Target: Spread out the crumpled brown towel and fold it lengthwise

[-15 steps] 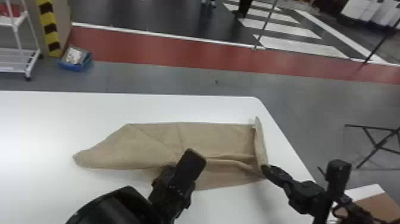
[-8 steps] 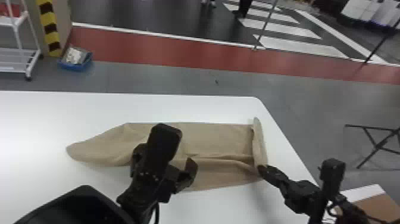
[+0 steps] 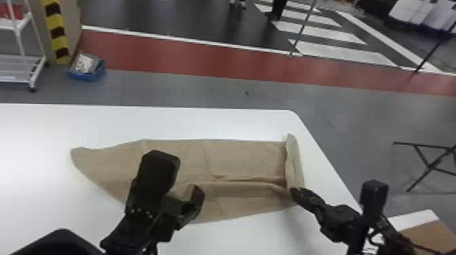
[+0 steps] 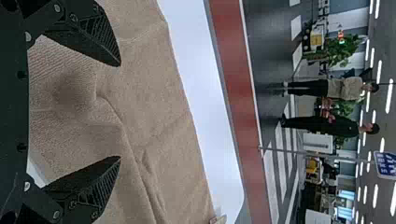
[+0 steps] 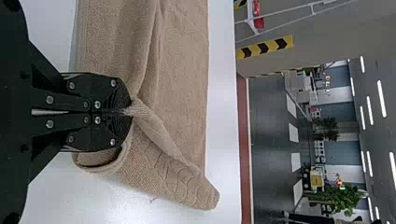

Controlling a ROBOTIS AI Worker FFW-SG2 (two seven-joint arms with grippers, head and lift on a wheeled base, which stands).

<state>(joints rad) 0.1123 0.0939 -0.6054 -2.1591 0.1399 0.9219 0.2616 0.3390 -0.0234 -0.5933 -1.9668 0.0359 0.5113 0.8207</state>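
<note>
The brown towel [image 3: 244,159] lies stretched sideways on the white table, with creases along its near half and a turned-over right end. Over its left-centre part is my left gripper [image 3: 185,179]; in the left wrist view the same gripper [image 4: 119,111] is open, its fingers wide apart above the cloth [image 4: 154,102]. At the towel's near right corner is my right gripper [image 3: 294,192]. The right wrist view has this gripper [image 5: 128,112] shut on a pinch of the towel [image 5: 182,60], beside the rolled end.
The white table [image 3: 217,122] has its right edge close to the right arm. A brown and white box [image 3: 431,234] is at the lower right, beyond that edge. A shelf cart [image 3: 20,67] and a blue bin [image 3: 86,73] stand on the floor behind.
My left gripper has moved left and up over the towel. The towel's left end has shifted and now lies farther back. My right gripper has shifted slightly left.
</note>
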